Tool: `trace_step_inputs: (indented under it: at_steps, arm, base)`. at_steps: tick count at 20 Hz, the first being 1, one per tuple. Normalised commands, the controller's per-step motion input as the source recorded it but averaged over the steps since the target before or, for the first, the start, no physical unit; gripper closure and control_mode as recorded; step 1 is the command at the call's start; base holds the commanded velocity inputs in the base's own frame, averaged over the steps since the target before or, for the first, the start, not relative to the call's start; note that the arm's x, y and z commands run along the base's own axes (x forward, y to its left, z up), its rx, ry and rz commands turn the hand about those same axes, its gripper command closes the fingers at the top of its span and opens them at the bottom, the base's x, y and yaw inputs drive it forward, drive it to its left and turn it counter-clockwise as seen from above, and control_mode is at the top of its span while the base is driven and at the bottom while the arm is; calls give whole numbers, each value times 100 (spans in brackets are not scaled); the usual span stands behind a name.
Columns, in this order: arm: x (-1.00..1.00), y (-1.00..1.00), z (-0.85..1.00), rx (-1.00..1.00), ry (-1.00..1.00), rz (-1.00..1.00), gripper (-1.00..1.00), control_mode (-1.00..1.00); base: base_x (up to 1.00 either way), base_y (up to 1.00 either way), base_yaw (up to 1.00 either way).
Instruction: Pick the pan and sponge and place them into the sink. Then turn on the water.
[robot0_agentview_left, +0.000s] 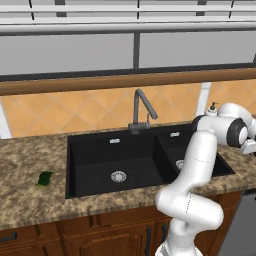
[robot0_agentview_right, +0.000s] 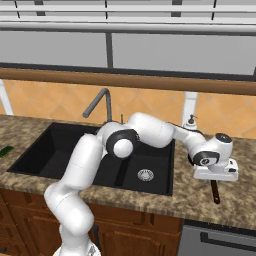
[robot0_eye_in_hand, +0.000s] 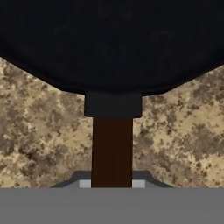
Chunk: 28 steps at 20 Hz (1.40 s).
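pan (robot0_eye_in_hand: 112, 43) on counter (robot0_eye_in_hand: 39, 140) right of sink (robot0_agentview_right: 125, 177), bowl at 12 o'clock, gripper (robot0_eye_in_hand: 112, 183) fingers pinching its handle (robot0_eye_in_hand: 112, 151)

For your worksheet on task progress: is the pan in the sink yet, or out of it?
Out. The pan lies on the speckled counter, handle between the shut gripper's tips.

Your arm (robot0_agentview_right: 150, 131) consists of glossy white, rounded tubular links, each swelling into bulbous housings at the joints. Dark grey to black rings and round end caps (robot0_agentview_right: 122, 145) mark those joints. You see a boxy white hand block (robot0_agentview_right: 215, 172) at the wrist, beneath a dark-capped cylinder (robot0_agentview_right: 222, 138).
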Motion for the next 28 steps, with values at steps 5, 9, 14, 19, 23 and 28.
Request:
trace_step_inputs:
  at_steps: [5,9,14,19,23,28]
  arm:
    - [0,0,0,0,0,0,100,-100]
    - [-25,2,0,0,3,5,100,-100]
    - [-46,18,20,0,0,14,100,-100]
    - [-42,38,49,0,-1,19,100,-100]
    - [-16,51,62,0,-7,18,100,-100]
    - [0,55,70,1,-14,13,100,-100]
  base:
    - [0,0,0]
    - [0,0,0]
    - [0,0,0]
    - [0,0,0]
    - [0,0,0]
    - [0,0,0]
